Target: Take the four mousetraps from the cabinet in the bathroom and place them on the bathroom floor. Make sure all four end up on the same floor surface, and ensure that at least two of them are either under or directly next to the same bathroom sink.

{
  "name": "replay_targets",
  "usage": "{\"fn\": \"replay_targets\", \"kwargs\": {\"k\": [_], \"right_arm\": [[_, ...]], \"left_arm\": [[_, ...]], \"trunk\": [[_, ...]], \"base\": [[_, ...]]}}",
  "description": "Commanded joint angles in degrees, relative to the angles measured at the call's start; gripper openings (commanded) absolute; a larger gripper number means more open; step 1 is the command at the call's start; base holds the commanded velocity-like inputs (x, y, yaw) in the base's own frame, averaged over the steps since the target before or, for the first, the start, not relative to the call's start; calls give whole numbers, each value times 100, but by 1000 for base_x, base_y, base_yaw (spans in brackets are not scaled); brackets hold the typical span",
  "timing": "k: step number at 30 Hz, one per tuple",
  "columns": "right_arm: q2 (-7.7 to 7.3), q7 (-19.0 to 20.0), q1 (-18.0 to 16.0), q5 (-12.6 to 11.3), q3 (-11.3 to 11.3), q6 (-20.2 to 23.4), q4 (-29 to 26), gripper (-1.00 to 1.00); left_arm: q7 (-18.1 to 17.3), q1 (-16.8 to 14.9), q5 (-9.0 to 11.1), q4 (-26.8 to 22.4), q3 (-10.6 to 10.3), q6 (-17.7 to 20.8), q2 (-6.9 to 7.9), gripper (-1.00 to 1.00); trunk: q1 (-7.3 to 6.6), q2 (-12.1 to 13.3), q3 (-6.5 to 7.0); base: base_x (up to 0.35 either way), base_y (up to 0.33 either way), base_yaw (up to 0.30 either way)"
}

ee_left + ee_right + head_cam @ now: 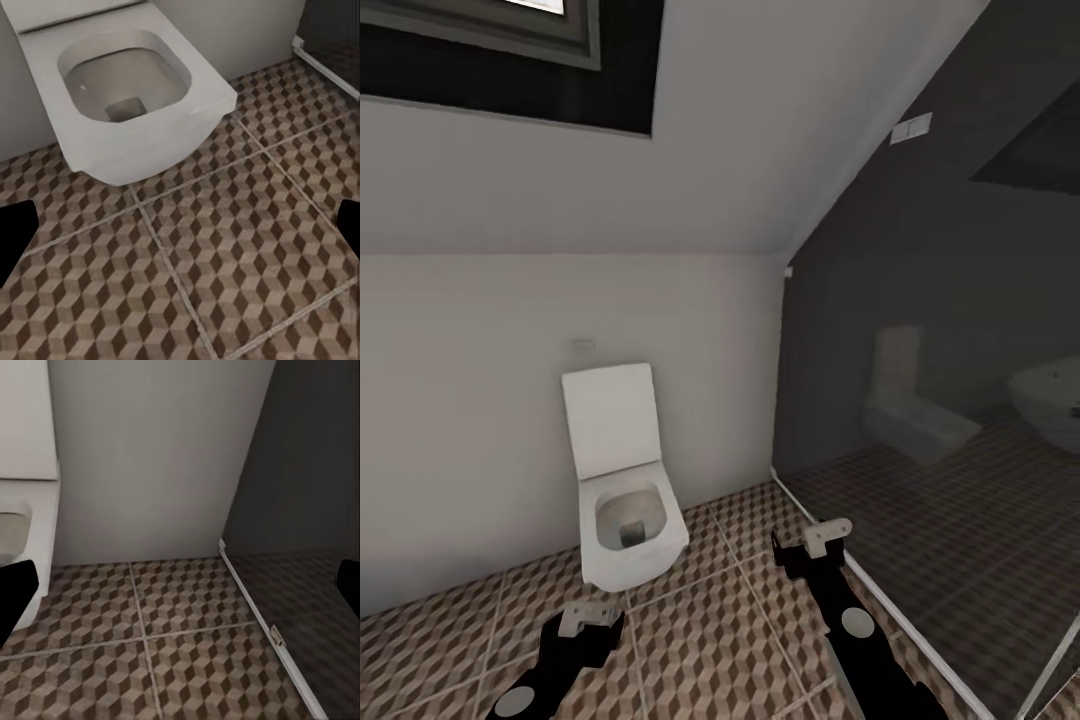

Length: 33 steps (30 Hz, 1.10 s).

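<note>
One white toilet (622, 490) on cube-patterned bathroom floor (740, 620); two empty tools, left (180, 225) and right (180, 585), fingers apart.

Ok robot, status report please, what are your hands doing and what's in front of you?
Left gripper open, empty. Right gripper open, empty. Facing white toilet, lid up, on the bathroom floor. Dark glass panel on the right.

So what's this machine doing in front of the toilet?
Nothing is being handled right now. The robot faces a white wall-hung toilet with its lid up, standing on the brown cube-patterned tile floor. Its left hand and right hand are held low over the tiles, both empty. A dark glass panel stands on the right.
</note>
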Motion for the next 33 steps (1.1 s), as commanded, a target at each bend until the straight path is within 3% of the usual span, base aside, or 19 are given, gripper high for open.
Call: {"fn": "replay_targets", "kwargs": {"k": [1, 33], "right_arm": [[-1, -31, -4, 60, 11, 43, -7, 100], [-3, -31, -3, 65, 12, 43, -7, 100]], "left_arm": [[2, -2, -7, -13, -7, 31, 4, 100], [1, -2, -7, -24, -23, 15, 4, 100]], "trunk": [[0, -4, -12], [0, -4, -156]], "base": [[0, 0, -213], [0, 0, -212]]}}
